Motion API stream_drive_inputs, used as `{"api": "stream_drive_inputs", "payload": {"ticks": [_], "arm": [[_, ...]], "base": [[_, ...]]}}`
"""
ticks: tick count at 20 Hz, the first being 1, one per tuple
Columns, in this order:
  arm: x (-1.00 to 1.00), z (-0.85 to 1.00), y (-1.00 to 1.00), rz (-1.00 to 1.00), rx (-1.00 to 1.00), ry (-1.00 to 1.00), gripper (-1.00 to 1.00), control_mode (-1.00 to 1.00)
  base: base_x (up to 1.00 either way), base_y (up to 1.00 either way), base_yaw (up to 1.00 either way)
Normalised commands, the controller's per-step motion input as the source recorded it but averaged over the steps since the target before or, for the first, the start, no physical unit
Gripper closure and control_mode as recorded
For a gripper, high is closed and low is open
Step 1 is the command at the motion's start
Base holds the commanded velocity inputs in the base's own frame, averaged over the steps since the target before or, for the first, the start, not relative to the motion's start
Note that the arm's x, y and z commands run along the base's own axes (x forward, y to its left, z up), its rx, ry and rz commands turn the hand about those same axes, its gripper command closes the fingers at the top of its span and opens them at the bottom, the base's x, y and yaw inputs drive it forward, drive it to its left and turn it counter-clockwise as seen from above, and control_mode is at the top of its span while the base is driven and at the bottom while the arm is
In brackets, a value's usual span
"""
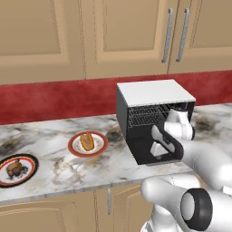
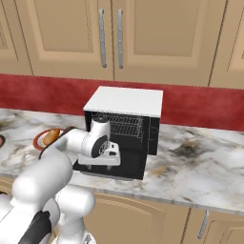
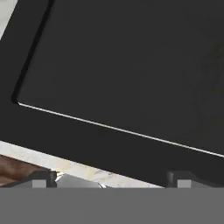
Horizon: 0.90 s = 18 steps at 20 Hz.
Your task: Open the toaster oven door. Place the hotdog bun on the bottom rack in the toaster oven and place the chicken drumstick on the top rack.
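Note:
The black toaster oven [image 1: 121,106] [image 2: 153,133] with a white top stands on the counter. Its door [image 3: 131,65] [image 2: 121,169] hangs folded down at the front, and wire racks [image 1: 144,115] [image 2: 125,125] show inside. My gripper [image 1: 157,141] [image 2: 113,150] [image 3: 113,179] hovers open just over the door, with nothing between its fingertips [image 3: 43,178]. Left of the oven, the hotdog bun [image 1: 87,142] [image 2: 51,137] lies on a red-rimmed plate [image 1: 74,149]. Farther left, the chicken drumstick [image 1: 14,168] rests on a dark-rimmed plate [image 1: 31,164].
The marble counter [image 1: 54,136] [image 2: 200,162] runs left and right of the oven, with a red backsplash [image 1: 54,99] behind it. Wooden wall cabinets [image 2: 157,33] hang above, and base cabinet fronts [image 1: 68,208] sit below the counter edge.

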Motion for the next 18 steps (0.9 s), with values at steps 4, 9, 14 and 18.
{"api": "stream_drive_inputs", "payload": {"ticks": [4, 9, 14, 18], "arm": [[-0.16, 0.75, -0.16, 0.06, 0.23, -0.09, -1.0, -1.0], [-0.08, 0.72, -0.26, 0.26, 0.12, -0.04, -1.0, -1.0], [-0.08, 0.48, -0.32, 0.44, 0.01, -0.2, -1.0, -1.0], [-0.11, 0.27, -0.31, 0.49, 0.03, -0.29, -1.0, -1.0]], "base": [[0.0, 0.0, 0.0], [0.0, 0.0, 0.0], [0.0, 0.0, 0.0], [0.0, 0.0, 0.0]]}}
